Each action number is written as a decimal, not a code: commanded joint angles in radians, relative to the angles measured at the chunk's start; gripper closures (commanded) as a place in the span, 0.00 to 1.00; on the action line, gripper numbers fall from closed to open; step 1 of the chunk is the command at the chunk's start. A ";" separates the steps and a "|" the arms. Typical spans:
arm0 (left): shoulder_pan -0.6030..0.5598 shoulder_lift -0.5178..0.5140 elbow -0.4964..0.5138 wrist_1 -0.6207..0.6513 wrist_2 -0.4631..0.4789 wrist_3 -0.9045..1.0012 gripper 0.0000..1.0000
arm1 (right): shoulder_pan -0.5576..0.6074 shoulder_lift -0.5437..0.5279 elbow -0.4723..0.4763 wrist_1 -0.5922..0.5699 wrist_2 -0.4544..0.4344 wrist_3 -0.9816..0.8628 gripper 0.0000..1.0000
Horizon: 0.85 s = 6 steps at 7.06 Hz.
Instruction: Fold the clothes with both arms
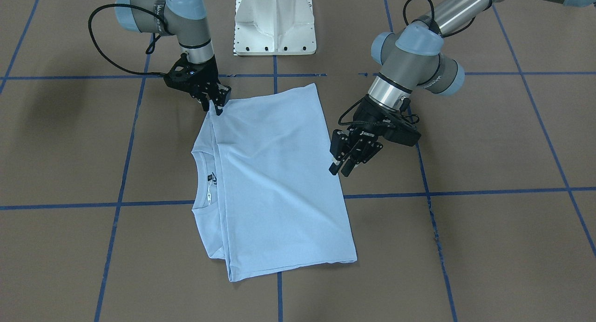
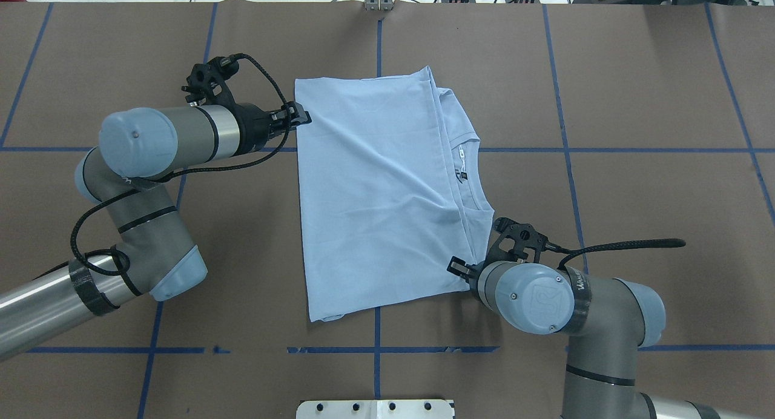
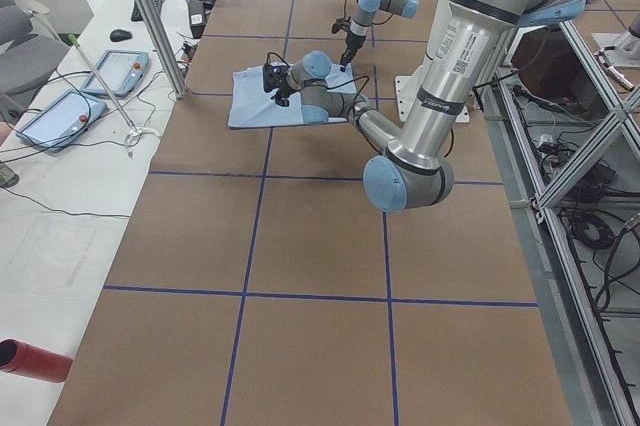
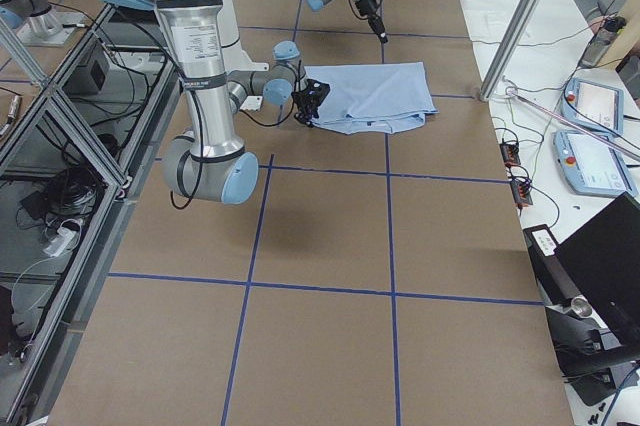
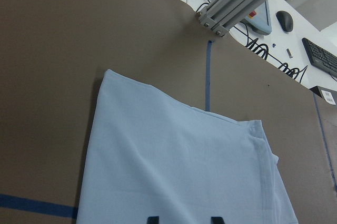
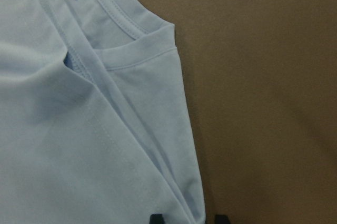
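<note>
Fingertips (image 5: 152, 219) on the left gripper (image 1: 339, 171) are spread and not gripping. In the wrist view both tips sit over the light blue t-shirt (image 2: 375, 189). From the front-facing camera the gripper angles down at the shirt edge away from the collar; can't tell if the tips touch cloth. On the right gripper (image 1: 215, 106) the fingers (image 6: 156, 217) are spread too, one tip over fabric, the other over bare table (image 2: 636, 213), with the folded shoulder edge running between them, so not clamped. That gripper is at the robot-side corner of the shirt, on the collar side, not far from the white pedestal base (image 1: 274, 22). Shirt lies flat mid-table between the arms, folded over on itself. The top layer covers most of it, and the crew-neck collar (image 2: 471, 186) and dark neck label (image 1: 210, 177) stick out from under the fold on the robot's right. Soft diagonal creases run across the top layer. Over the table the left arm (image 2: 157, 140) reaches in slanting down, and the right arm (image 2: 533, 298) bends down by the collar corner. Table is brown with blue tape grid lines (image 2: 636, 149).
</note>
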 commanded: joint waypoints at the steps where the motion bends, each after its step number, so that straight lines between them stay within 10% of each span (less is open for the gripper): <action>1: 0.001 0.000 -0.001 0.000 0.000 0.000 0.57 | -0.020 -0.026 0.029 0.002 -0.015 0.000 1.00; 6: 0.005 0.036 -0.058 0.018 -0.002 -0.074 0.57 | -0.037 -0.040 0.118 -0.003 -0.036 0.000 1.00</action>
